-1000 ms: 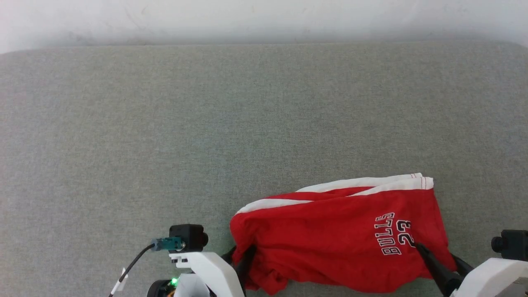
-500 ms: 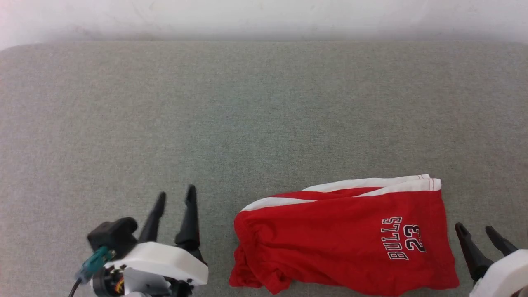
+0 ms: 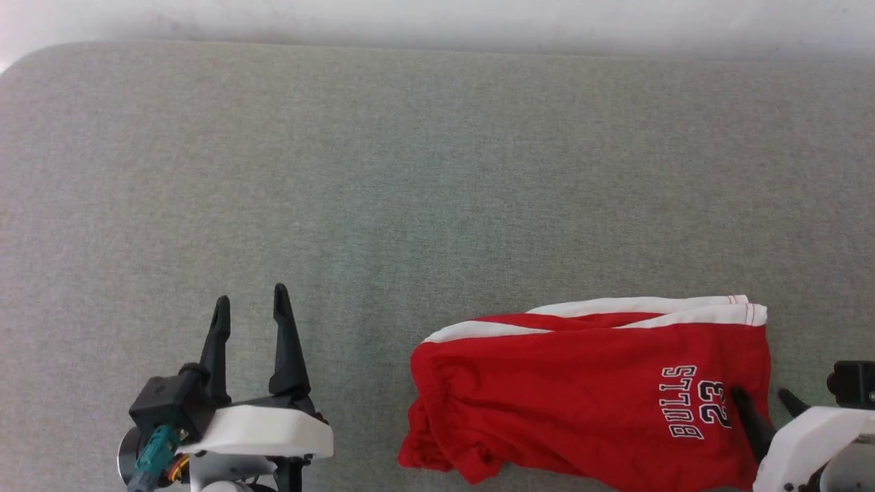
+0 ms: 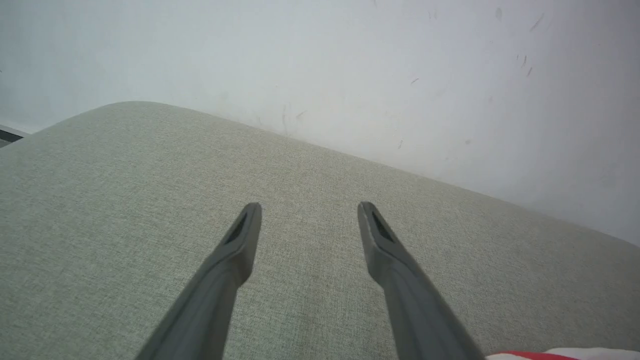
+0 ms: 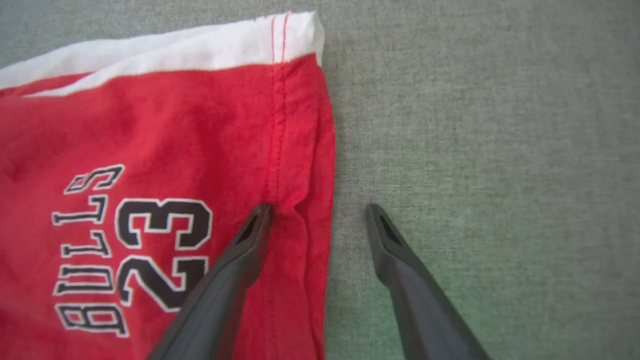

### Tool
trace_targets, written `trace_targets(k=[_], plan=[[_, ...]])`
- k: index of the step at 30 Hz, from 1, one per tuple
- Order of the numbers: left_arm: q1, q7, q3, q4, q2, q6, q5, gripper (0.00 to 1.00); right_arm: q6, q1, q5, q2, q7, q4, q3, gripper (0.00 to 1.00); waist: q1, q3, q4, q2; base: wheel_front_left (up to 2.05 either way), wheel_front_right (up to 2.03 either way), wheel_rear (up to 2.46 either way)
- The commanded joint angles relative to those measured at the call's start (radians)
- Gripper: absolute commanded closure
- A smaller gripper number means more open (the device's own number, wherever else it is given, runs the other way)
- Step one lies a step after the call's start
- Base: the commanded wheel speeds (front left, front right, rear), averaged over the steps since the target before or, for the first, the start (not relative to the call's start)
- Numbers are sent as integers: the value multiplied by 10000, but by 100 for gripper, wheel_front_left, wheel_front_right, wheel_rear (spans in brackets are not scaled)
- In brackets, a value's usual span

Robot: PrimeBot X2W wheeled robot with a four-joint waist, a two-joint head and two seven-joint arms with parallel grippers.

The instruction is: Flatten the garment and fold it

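Left gripper (image 3: 251,297) and right gripper (image 3: 761,395): dark on white.
Each finger is matte charcoal, long and tapered, with a slot near its tip (clearest in the wrist views); behind the left gripper sit a white shell (image 3: 256,430), a black camera block (image 3: 164,403) and a teal plug (image 3: 156,447).

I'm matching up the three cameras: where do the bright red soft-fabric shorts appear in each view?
Head view: the bright red soft-fabric shorts lie at lower right.
Left wrist view: a thin sliver of the shorts at the bottom-right edge.
Right wrist view: the shorts cover the left half.
Shared landmark: the white side stripe, visible in all three.
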Motion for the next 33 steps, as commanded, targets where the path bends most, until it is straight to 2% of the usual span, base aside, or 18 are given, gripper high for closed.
trace_targets(k=[1,6,7,8,9,13,20,26,33], plan=[[28,-84,7,-46,-29,45,97,0,-6,-113,110,32,51,188,175,0,0,35,88,0,0,0,0],[80,-92,-12,-55,-84,61,132,0,-6,-185,851,37,466,519,752,0,0,12,210,0,0,0,0],[86,-92,-26,-48,-98,53,123,0,-6,-189,959,51,543,588,779,24,0,0,237,0,0,0,0],[87,-92,-45,-39,-111,44,116,0,-6,-198,1064,64,601,657,799,69,0,-17,267,0,0,0,0],[88,-89,-60,-29,-125,38,104,0,-6,-207,1129,80,635,709,798,100,0,-37,292,0,0,0,0],[102,-59,-87,4,-149,20,41,0,-6,-261,1225,193,636,921,656,100,0,-149,372,0,0,0,0],[285,-37,-43,4,-132,42,-89,0,-6,-544,1096,268,15,1210,29,100,0,-414,372,0,0,0,0],[474,-33,6,-52,-107,80,-188,0,-6,-770,869,36,-522,1375,-1012,100,0,-566,303,0,0,0,0],[572,-7,22,-61,-149,106,-310,0,-6,-660,670,-322,-538,1162,-1979,100,0,-553,218,0,0,0,0]])
